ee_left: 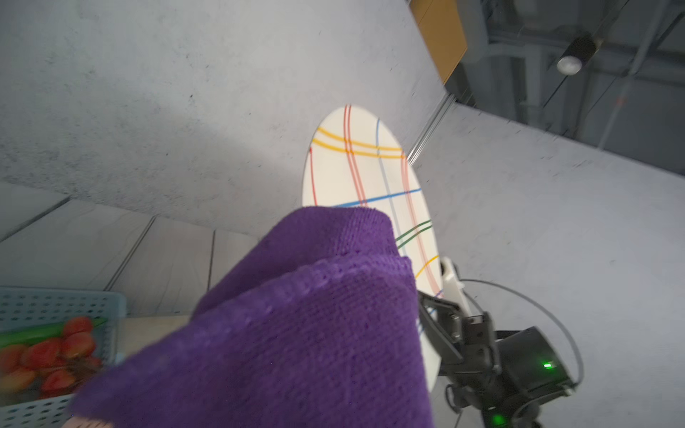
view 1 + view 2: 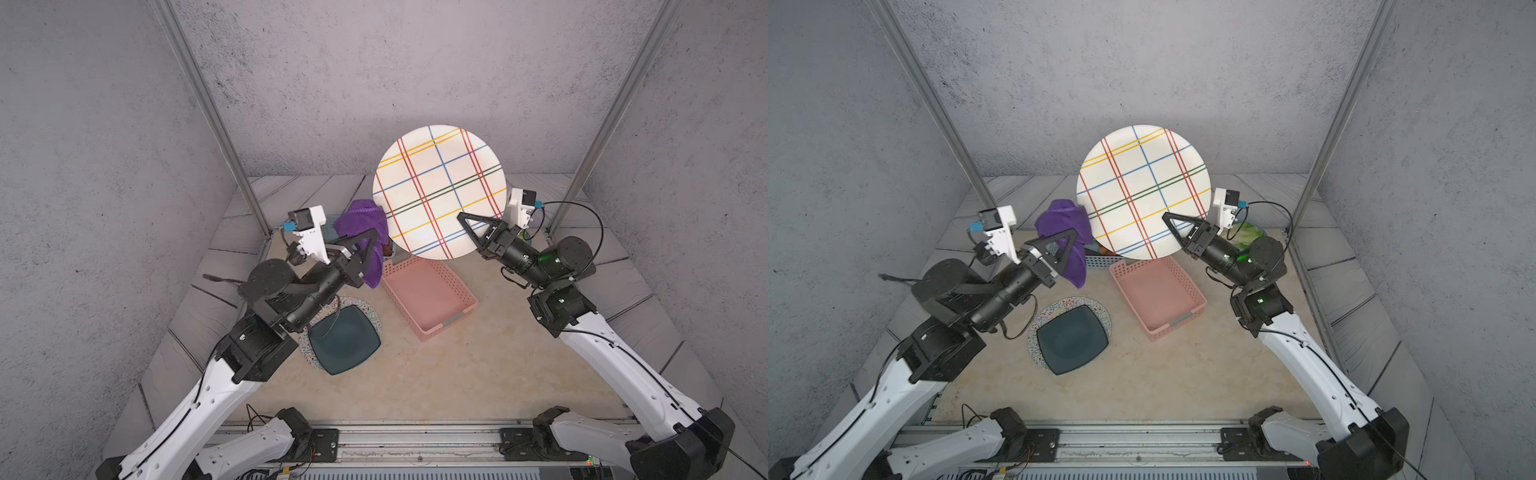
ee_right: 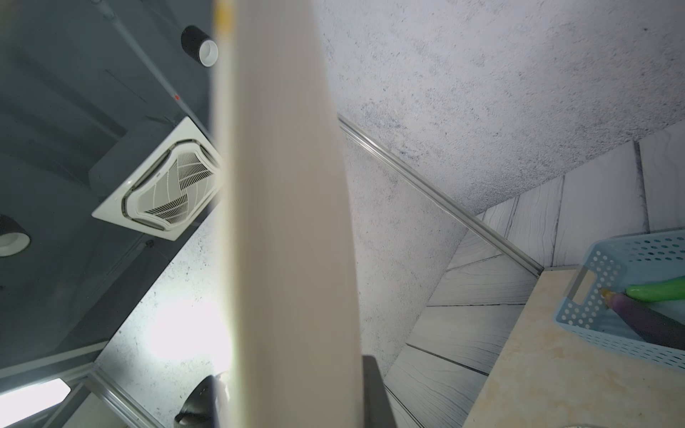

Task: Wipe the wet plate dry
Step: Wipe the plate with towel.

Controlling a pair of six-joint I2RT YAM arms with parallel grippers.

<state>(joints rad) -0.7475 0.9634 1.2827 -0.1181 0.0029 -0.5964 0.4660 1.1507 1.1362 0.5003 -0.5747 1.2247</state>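
1. Holding the plate (image 2: 439, 191) by its lower rim in both top views: right fingers (image 2: 461, 217) are clenched on it. It is round, glossy cream, crossed by red, yellow, blue and green lines. It sits up in the air, face tilted toward the camera, above the far end of the pink basket (image 2: 428, 295), a perforated plastic rectangle.
2. Same views: left fingers (image 2: 374, 234) are clenched on the purple cloth (image 2: 361, 216), a nubby terry, bunched and hanging. The cloth is just beside the plate's left edge; contact can't be told. By the left arm, a dark glassy square dish (image 2: 345, 340) lies on a speckled disc (image 2: 369, 311) on the beige marbled worktop (image 2: 457, 374).
3. Left wrist: the cloth fills the foreground, its loop weave plain. The plate shows as a narrow oval behind it, with the right fingers on its far rim. A blue perforated basket (image 1: 55, 304) holds red fruit (image 1: 55, 352).
4. Right wrist: the plate is edge-on, a blurred cream band across the frame, with a dark finger at its base. The blue perforated basket holds a smooth green cucumber (image 3: 656, 291) and a purple eggplant (image 3: 645, 320).
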